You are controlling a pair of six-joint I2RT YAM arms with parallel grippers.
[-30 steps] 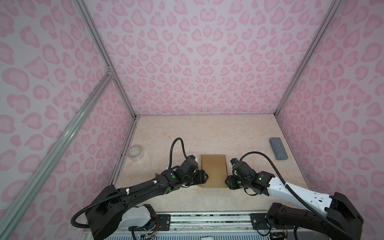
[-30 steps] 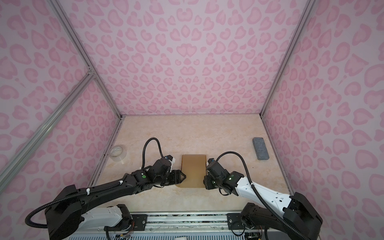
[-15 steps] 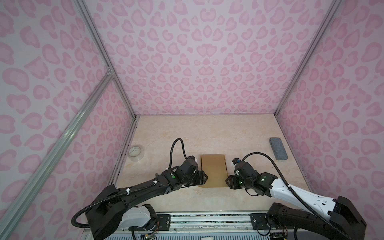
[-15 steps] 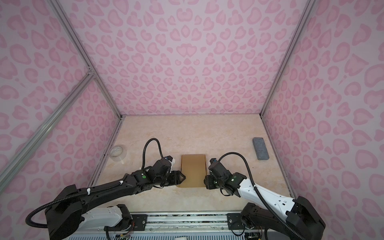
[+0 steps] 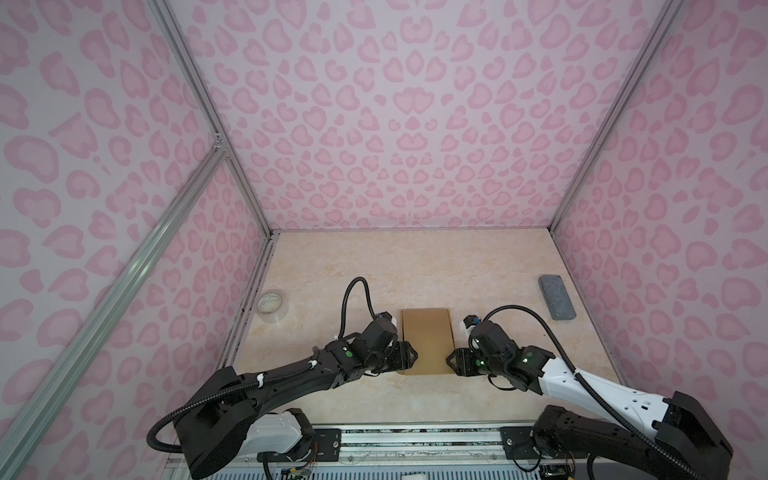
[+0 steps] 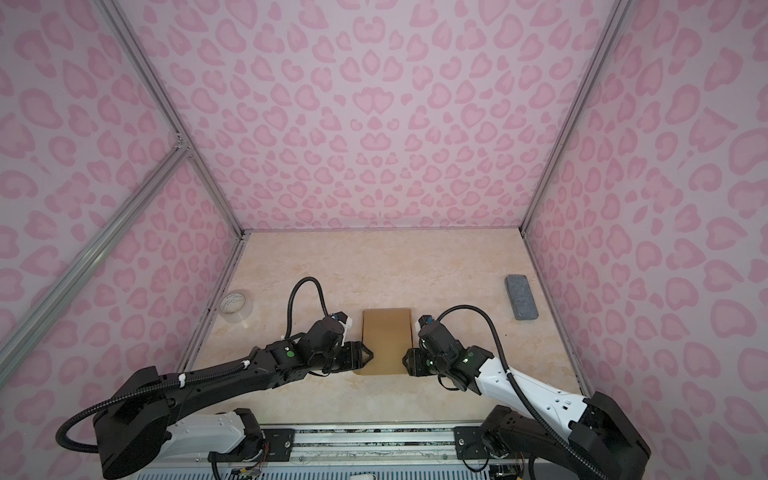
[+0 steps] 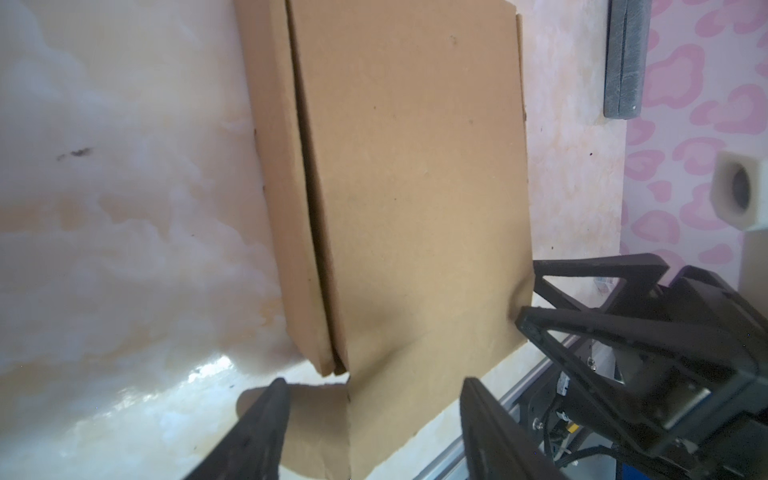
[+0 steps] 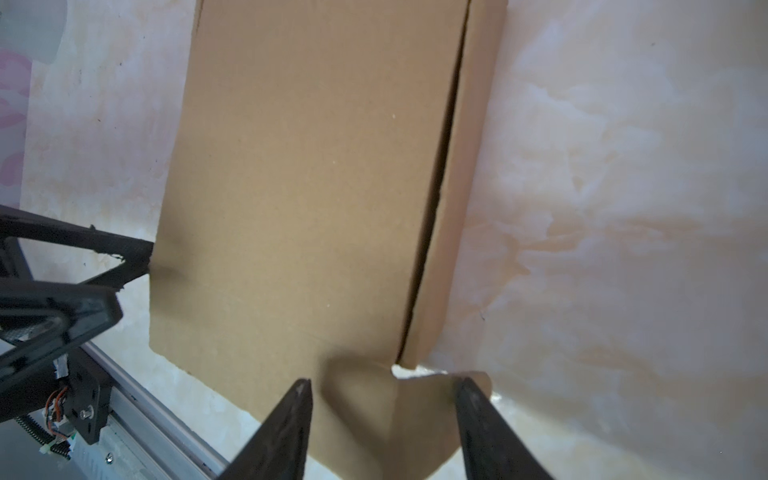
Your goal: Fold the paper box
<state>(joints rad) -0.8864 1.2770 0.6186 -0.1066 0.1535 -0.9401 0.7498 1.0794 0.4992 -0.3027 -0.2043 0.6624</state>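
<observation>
The paper box [image 5: 428, 345] [image 6: 386, 340] lies flat and brown at the middle of the table, near the front edge. My left gripper [image 5: 411, 358] [image 6: 368, 356] is at its near left corner and is open. In the left wrist view its fingers [image 7: 266, 424] straddle a small corner flap of the box [image 7: 415, 187]. My right gripper [image 5: 451, 360] [image 6: 405, 360] is at the near right corner, also open. In the right wrist view the gripper [image 8: 382, 411] brackets the other corner flap of the box [image 8: 311, 166].
A clear tape roll [image 5: 272, 305] [image 6: 236, 305] stands by the left wall. A grey block [image 5: 557, 297] [image 6: 521, 297] lies by the right wall. The metal rail [image 5: 415, 436] runs along the table's front edge, just behind both wrists.
My right gripper's jaws have widened a little around the corner flap. The left arm and the box have not visibly moved.
</observation>
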